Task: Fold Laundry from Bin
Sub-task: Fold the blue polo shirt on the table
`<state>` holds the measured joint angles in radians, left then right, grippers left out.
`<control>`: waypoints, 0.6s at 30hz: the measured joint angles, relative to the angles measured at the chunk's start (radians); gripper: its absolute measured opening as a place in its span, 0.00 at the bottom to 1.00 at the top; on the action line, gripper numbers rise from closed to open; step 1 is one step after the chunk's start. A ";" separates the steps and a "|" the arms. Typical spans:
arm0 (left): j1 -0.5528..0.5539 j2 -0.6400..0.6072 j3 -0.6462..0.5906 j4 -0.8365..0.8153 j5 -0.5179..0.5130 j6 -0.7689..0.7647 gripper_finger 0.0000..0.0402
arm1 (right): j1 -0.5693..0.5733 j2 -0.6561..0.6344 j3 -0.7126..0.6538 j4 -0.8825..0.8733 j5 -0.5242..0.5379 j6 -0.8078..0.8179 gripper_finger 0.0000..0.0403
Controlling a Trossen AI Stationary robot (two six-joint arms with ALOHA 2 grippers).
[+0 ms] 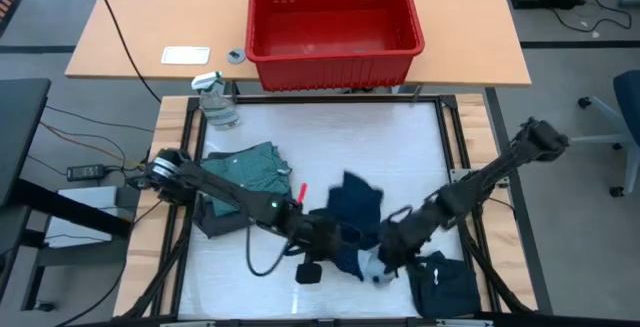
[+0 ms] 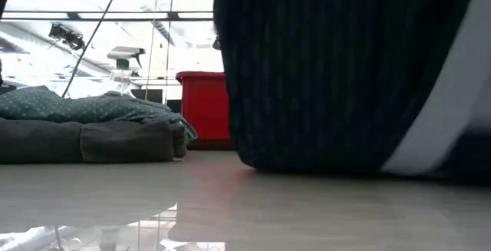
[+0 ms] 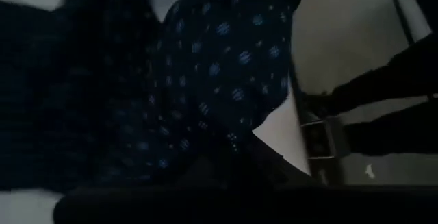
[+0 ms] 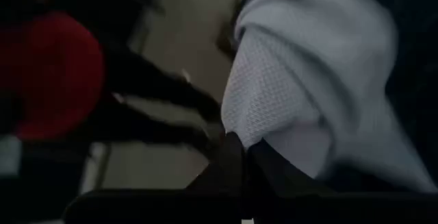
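I had my left gripper [image 1: 325, 239] and right gripper [image 1: 385, 252] both clamped on the soft navy dotted garment [image 1: 352, 207], lifting it to spread for folding

A white work table [image 1: 330, 142] framed by pale wooden boards fills the middle, and at twelve o'clock a tan wooden table [image 1: 150, 27] stands against it on a grey floor [image 1: 580, 77]. On the tan table a black cable [image 1: 118, 27] runs toward ten o'clock, with a white card [image 1: 186, 55] beside it, and a spray bottle [image 1: 215, 97] stands at the white table's eleven o'clock corner. A blue chair [image 1: 625, 117] sits at three o'clock, and bright windows [image 2: 77, 44] light the room behind.
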<state>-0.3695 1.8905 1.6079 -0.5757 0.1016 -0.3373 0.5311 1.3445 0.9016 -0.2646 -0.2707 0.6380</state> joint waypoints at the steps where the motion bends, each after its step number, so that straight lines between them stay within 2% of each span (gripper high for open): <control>1: 0.005 -0.016 0.022 -0.016 -0.006 0.018 0.03 | -0.016 -0.037 0.003 0.002 0.004 -0.002 0.02; 6: 0.075 -0.099 0.095 -0.055 -0.156 0.122 0.03 | -0.141 -0.171 -0.009 -0.084 0.086 -0.070 0.02; 8: 0.128 -0.099 0.082 -0.061 -0.158 0.144 0.02 | -0.202 -0.189 -0.030 -0.155 0.091 -0.081 0.02; 12: 0.230 -0.038 -0.013 -0.049 -0.048 0.146 0.02 | -0.268 -0.178 -0.136 -0.202 0.082 -0.040 0.02; 16: 0.300 0.015 -0.103 0.035 0.144 0.127 0.02 | -0.257 -0.167 -0.256 -0.105 0.064 0.148 0.02; 18: 0.317 0.047 -0.134 0.068 0.202 0.116 0.02 | -0.224 -0.166 -0.303 -0.013 0.048 0.259 0.02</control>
<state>-0.0529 1.9380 1.4737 -0.5077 0.3033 -0.2215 0.3067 1.1782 0.5987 -0.2772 -0.2228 0.8971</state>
